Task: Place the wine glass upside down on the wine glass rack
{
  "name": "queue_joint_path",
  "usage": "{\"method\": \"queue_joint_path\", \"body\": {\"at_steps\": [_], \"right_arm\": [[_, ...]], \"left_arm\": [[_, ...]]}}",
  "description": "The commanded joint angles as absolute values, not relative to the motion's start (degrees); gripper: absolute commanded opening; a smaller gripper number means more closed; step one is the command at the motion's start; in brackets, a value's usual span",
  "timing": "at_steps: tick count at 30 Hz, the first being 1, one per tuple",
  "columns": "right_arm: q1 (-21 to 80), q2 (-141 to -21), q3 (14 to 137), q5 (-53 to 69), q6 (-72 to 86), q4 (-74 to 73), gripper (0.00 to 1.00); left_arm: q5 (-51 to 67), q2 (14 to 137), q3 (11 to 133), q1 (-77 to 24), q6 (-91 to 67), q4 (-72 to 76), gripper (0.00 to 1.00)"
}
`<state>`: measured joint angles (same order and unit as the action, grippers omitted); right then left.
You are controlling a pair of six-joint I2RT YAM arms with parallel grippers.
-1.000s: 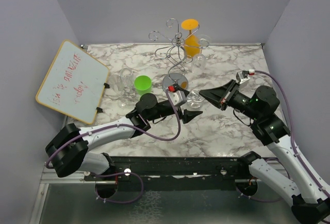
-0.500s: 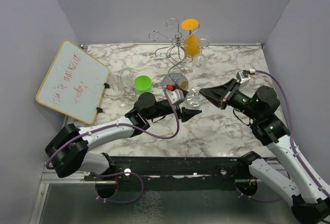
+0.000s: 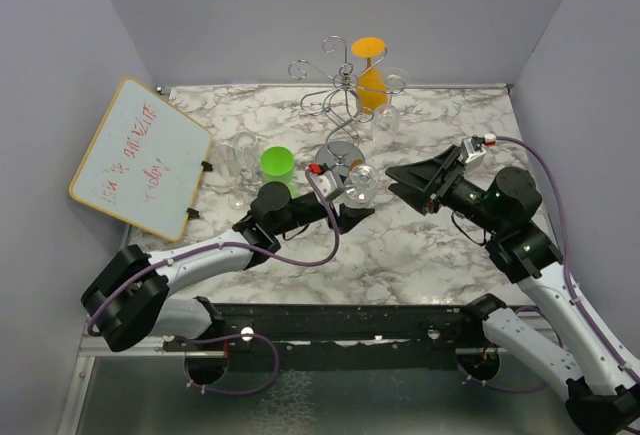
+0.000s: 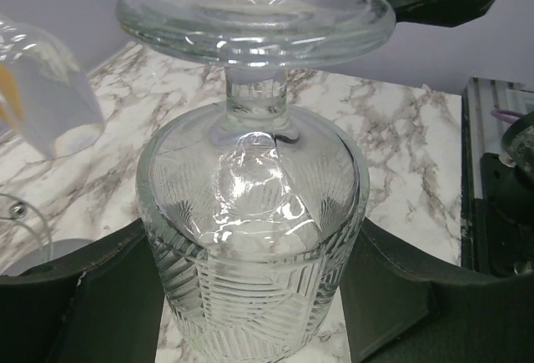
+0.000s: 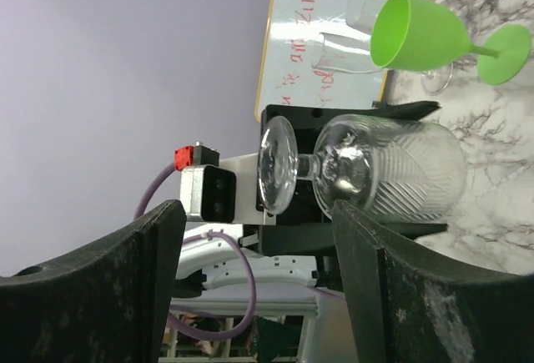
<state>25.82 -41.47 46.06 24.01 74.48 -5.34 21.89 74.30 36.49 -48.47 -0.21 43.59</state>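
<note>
Whereas the right gripper (image 3: pixel 402 176) had pinched the wine glass (image 3: pixel 360 183) a second before, its fingers now stood wide apart, just to the right of the glass and off it. The left gripper (image 4: pixel 254 289) alone clamped the cut bowl from both sides, foot uppermost, and had carried it nearer the round base of the wine glass rack (image 3: pixel 343 95). The glass was not yet on the rack. One orange glass (image 3: pixel 372 83) hung from the scroll arms, with what looked like one clear glass (image 3: pixel 387 118) beside it. On the table (image 3: pixel 450 255) stood one green glass (image 3: pixel 277 163) and two clear glasses (image 3: pixel 240 160). One whiteboard (image 3: pixel 140 155) leaned at the left, its red handwriting too small to read.
</note>
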Motion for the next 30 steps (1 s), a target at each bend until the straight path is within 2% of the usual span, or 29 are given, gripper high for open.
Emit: {"method": "queue_joint_path", "body": {"at_steps": [1,7,14,21,30], "right_arm": [[26.06,-41.11,49.68,18.11,68.42,-12.49,0.76],[26.03,-40.19,50.31,14.36,65.74,-16.3,0.76],[26.11,-39.43,50.86,12.58,64.04,-17.77,0.75],[26.07,-39.25,52.68,10.45,61.35,-19.81,0.75],[26.11,-39.63,52.82,9.87,60.21,-20.24,0.75]], "left_arm": [[18.46,69.78,35.67,-44.78,-1.67,47.28,0.02],[20.16,67.89,36.47,-37.16,-5.53,47.37,0.03],[27.66,71.59,42.03,-29.45,-10.5,47.37,0.06],[29.9,75.85,46.33,-28.56,-10.81,45.52,0.09],[26.45,80.25,49.16,-28.56,-9.27,43.51,0.1]]}}
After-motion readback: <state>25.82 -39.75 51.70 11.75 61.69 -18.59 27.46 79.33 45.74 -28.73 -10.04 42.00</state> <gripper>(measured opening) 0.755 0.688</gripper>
